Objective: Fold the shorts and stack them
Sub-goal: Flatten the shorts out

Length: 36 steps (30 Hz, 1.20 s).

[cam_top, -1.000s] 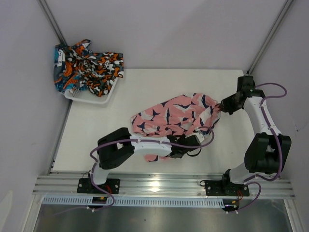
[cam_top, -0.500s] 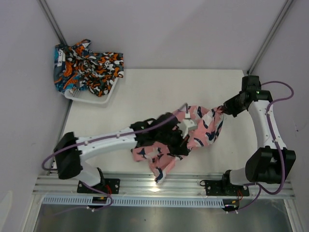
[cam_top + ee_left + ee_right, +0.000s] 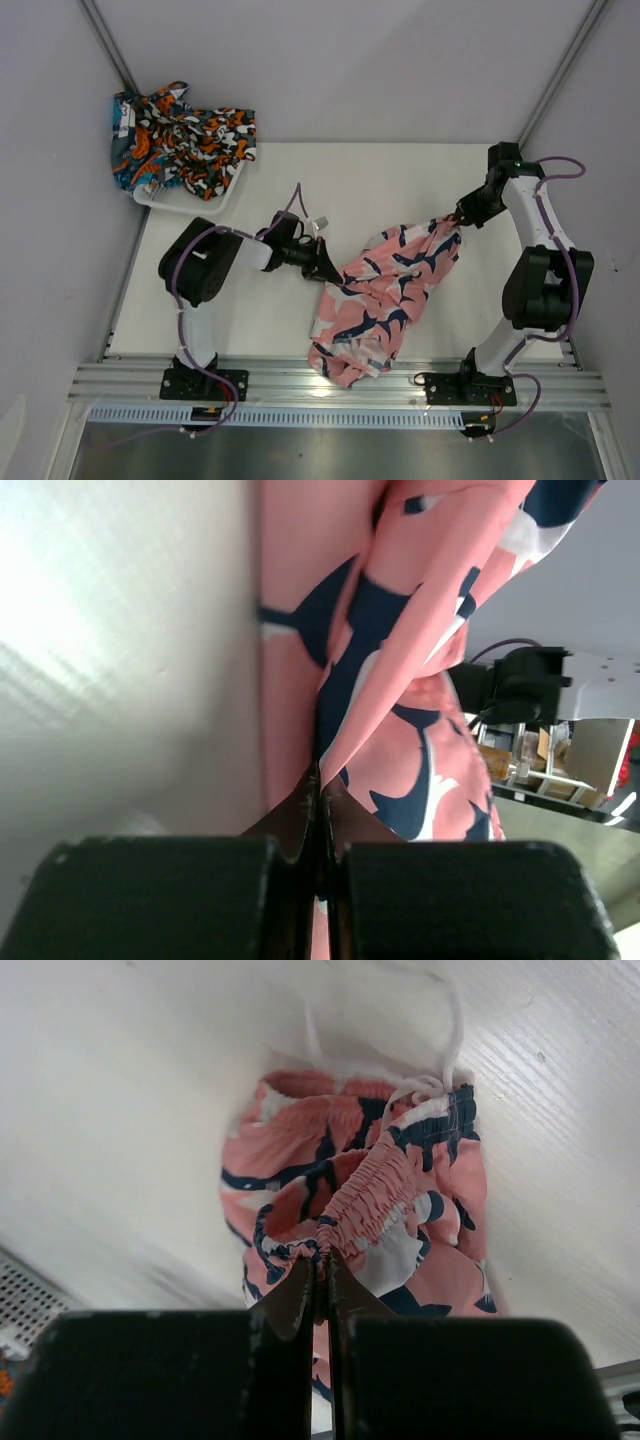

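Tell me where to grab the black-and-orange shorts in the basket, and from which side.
Probably grip the black shorts at the bunched edge draped over the basket rim nearest the table, coming down from above on the table side. Walls close off the far and left sides, and the teal shorts lie tangled to their left. No waistband shows, so pinch a raised fold.

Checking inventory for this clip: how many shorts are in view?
3. The pink shorts are held between the left gripper and the right gripper; the black-orange shorts and the teal shorts lie heaped on the white basket, far left. The heap may hide more.
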Each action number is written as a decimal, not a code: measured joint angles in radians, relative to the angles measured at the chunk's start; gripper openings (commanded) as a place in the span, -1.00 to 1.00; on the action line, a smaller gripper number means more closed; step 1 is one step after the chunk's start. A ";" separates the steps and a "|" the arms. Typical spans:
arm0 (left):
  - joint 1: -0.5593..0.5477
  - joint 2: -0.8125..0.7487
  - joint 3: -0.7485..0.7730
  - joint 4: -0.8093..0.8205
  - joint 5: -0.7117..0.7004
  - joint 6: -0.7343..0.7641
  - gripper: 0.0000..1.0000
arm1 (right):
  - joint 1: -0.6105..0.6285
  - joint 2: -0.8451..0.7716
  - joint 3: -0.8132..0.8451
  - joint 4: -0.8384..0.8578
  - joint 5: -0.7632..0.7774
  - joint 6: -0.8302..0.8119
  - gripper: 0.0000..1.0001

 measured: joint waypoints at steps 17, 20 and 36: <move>-0.082 -0.471 0.232 -0.557 -0.553 0.222 0.89 | 0.002 0.092 0.000 0.061 0.050 -0.002 -1.00; -0.190 -0.660 0.226 -0.600 -0.684 0.202 0.89 | -0.001 0.094 0.000 0.065 0.049 -0.005 -1.00; -0.951 -0.952 -0.163 -0.594 -1.284 -0.406 0.80 | -0.002 0.105 -0.025 0.102 0.033 0.011 -1.00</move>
